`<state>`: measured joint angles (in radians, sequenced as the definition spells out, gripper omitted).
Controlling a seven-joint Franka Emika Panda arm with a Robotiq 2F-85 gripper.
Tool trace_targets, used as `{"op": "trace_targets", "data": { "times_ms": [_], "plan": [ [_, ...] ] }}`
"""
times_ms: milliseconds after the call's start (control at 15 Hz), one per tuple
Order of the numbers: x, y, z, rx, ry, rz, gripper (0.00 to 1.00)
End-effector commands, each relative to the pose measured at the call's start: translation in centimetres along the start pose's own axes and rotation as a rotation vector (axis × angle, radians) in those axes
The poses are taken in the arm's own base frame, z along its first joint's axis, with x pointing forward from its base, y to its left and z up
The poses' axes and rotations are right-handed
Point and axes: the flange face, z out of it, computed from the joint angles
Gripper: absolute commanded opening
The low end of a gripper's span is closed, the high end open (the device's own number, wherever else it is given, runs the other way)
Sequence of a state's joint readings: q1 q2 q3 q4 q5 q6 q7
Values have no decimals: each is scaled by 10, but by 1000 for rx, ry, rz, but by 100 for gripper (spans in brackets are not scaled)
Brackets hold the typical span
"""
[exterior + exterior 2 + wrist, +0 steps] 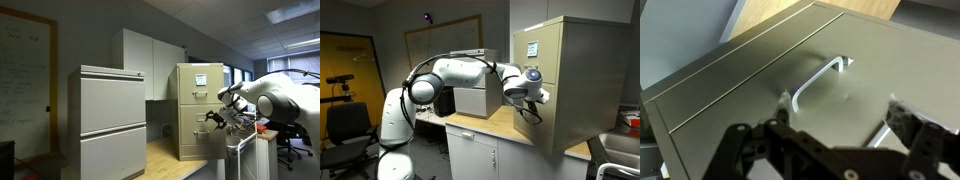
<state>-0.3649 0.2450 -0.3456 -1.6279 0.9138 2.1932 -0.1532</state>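
Observation:
My gripper stands open just in front of the beige filing cabinet's drawer front, nothing between its fingers. In the wrist view the left fingertip sits right by the lower end of the silver drawer handle; the right finger is off to the side of it. In both exterior views the gripper hovers at the cabinet's lower drawer, close to its face, and the gripper points toward the cabinet front. Whether a finger touches the handle I cannot tell.
The cabinet stands on a wooden countertop over white cupboards. A grey two-drawer cabinet stands in the foreground. A whiteboard hangs on the back wall. Office chairs sit near the robot base. A sink edge lies at the right.

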Motion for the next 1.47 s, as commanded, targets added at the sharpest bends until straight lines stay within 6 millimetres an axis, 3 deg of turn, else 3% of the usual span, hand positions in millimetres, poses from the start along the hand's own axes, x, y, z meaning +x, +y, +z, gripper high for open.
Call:
{"op": "trace_targets", "data": {
  "times_ms": [0,333,867,1400],
  "plan": [
    [20,0,10,50,19,60,100],
    [28,12,29,82,16,112,100],
    [14,27,68,74,-43,142,100],
    [11,71,106,-2,-111,207,97]
  ]
}}
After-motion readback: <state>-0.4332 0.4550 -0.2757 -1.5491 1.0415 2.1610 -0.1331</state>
